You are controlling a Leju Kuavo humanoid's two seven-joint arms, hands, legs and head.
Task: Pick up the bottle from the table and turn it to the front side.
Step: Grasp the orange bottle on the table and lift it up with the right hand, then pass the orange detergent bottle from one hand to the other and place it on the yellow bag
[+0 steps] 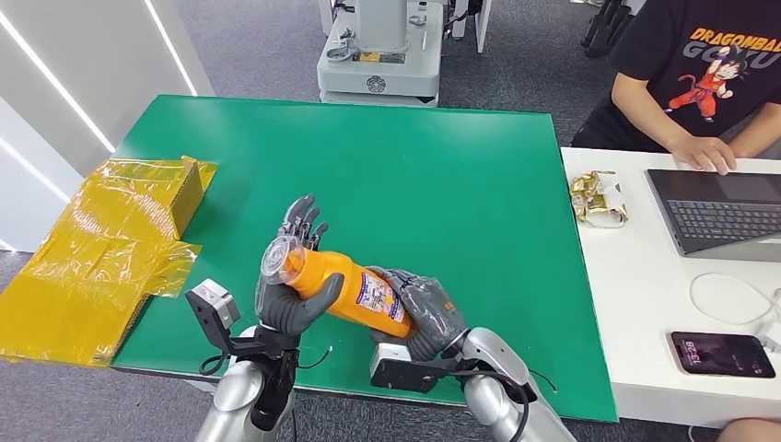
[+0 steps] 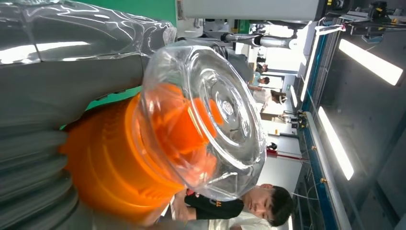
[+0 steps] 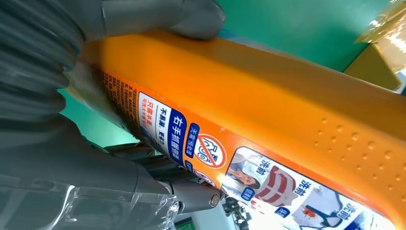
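Both of the robot's hands are on the orange bottle (image 1: 343, 288), holding it up off the green surface (image 1: 387, 175) near the front edge. The left hand (image 1: 293, 276) is wrapped around the neck end, thumb curled across the orange body just below the clear cap (image 1: 275, 259), while its other fingers stand up behind the bottle. The right hand (image 1: 425, 313) cups the base end, fingers closed around it. The bottle lies tilted, cap pointing left and slightly up, with a printed label (image 1: 382, 302) facing upward near the right hand. From the left wrist, the clear cap (image 2: 206, 120) looms close with orange showing through it. From the right wrist, the label (image 3: 201, 148) shows small Chinese text, a prohibition symbol and pictures of clothing.

To the left sits a cardboard box wrapped in yellow tape (image 1: 101, 249). On the white surface (image 1: 635, 304) to the right lie a laptop (image 1: 723, 212), a phone (image 1: 721, 354) and a gold snack packet (image 1: 597, 198), and a person in a black T-shirt (image 1: 709, 64) sits there.
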